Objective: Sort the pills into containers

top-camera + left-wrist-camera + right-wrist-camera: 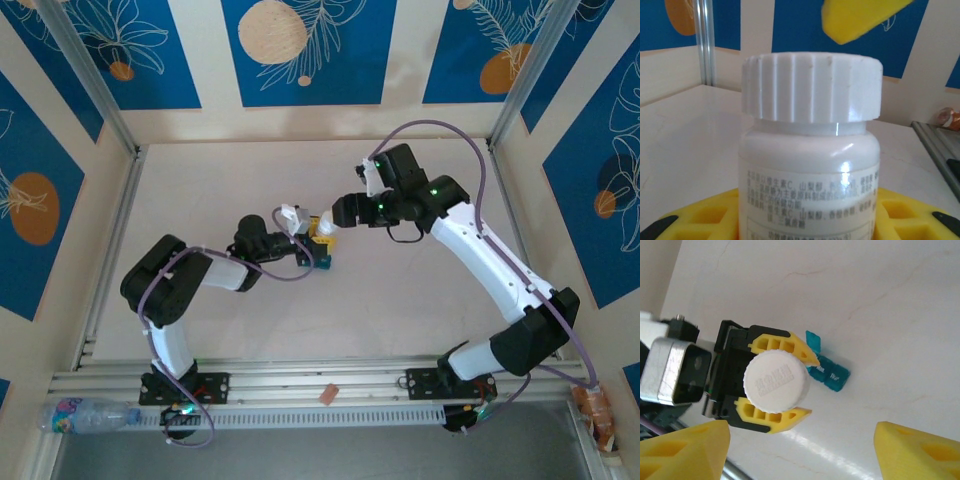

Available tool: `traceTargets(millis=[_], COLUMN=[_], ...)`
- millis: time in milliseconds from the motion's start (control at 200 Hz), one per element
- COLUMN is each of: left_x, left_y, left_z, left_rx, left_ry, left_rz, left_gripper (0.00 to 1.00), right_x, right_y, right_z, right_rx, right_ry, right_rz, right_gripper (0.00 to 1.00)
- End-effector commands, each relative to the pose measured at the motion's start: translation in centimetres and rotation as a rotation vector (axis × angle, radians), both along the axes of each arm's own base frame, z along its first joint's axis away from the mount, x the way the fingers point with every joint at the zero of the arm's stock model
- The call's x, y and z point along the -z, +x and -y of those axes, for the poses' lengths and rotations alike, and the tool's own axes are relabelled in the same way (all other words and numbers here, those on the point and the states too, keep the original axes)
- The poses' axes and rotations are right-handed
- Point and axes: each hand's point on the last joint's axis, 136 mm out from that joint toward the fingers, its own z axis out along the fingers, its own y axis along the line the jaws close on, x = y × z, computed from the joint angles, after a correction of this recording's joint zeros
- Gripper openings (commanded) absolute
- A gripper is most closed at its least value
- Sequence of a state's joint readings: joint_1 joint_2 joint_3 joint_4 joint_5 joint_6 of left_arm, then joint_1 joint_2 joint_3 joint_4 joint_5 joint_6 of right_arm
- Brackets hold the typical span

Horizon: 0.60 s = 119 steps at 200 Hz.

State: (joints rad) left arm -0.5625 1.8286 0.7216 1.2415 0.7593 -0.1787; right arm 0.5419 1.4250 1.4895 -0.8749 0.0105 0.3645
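Left gripper [809, 386] clamps the smooth white plastic bottle [807, 165] below its round, ribbed cap [775, 382]. Right gripper [800, 450] hangs overhead, jaws wide apart. Boxy teal containers [829, 372] lie just beside the bottle, at its six o'clock.

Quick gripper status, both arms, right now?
Left gripper: closed on the white bottle.
Right gripper: open, holding nothing.

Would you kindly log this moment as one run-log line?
left gripper: shut on bottle, cap on | right gripper: open above cap | containers: on table beside bottle
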Motion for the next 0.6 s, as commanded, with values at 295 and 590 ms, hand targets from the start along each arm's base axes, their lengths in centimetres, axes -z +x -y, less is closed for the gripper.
traceTargets(millis=[295, 590], left_x=[-3.5, -3.6], left_y=[-1.2, -1.3], left_z=[0.9, 0.9], left_rx=[0.154, 0.161], left_ry=[-0.061, -0.061], left_rz=[-0.006, -0.005], left_gripper=[0.0, 0.0], right_x=[-1.2, -0.5], right_y=[0.8, 1.1], right_z=[-2.5, -3.1], right_rx=[-0.278, -0.281], right_ry=[-0.034, -0.024], right_rz=[0.127, 0.09], right_gripper=[0.76, 0.69])
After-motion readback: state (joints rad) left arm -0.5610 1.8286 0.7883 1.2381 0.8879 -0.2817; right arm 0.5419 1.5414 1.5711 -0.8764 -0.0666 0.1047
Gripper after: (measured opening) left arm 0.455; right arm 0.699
